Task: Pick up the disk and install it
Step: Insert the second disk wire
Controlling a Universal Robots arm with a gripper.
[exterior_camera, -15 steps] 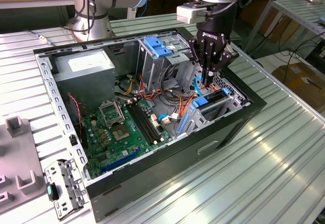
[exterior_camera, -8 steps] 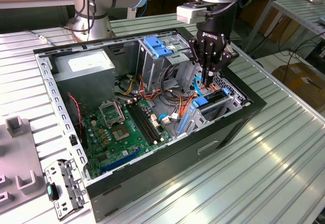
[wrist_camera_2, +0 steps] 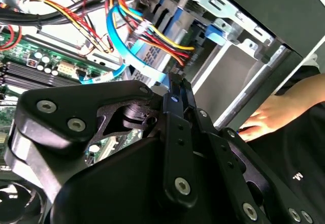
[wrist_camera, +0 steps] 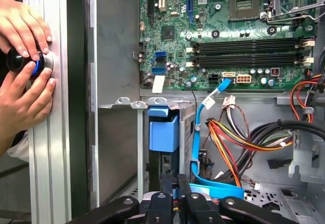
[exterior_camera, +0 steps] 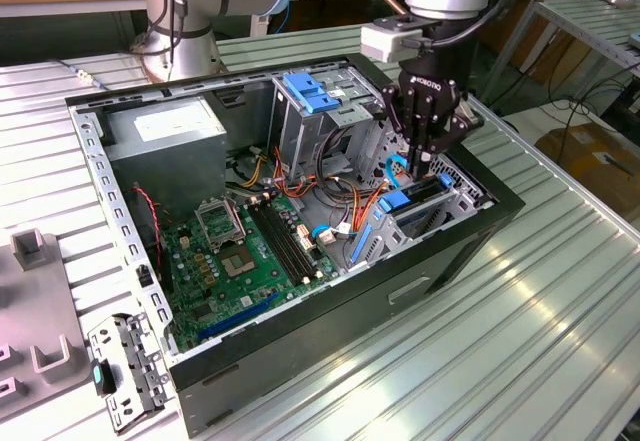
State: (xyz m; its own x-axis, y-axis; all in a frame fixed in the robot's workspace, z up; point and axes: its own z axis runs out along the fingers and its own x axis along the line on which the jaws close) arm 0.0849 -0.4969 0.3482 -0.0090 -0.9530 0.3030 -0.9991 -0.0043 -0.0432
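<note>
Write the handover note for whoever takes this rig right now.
Gripper: shut, with nothing seen between its fingers, low inside the case, right at the disk's bay.
Disk: sitting in the bay, not in the gripper, its blue carrier end facing the gripper.
Done: disk picked up and put into the bay.
Left: cannot tell whether it is fully seated.
Note: a person's hands rest on a button on the table rail beside the case.

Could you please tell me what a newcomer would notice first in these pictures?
Probably the open computer case on the ribbed metal table, its green motherboard exposed. The black end effector hangs over the drive cage at the exterior view's right. In the first wrist view, a person's hands press a knob beside the case.
</note>
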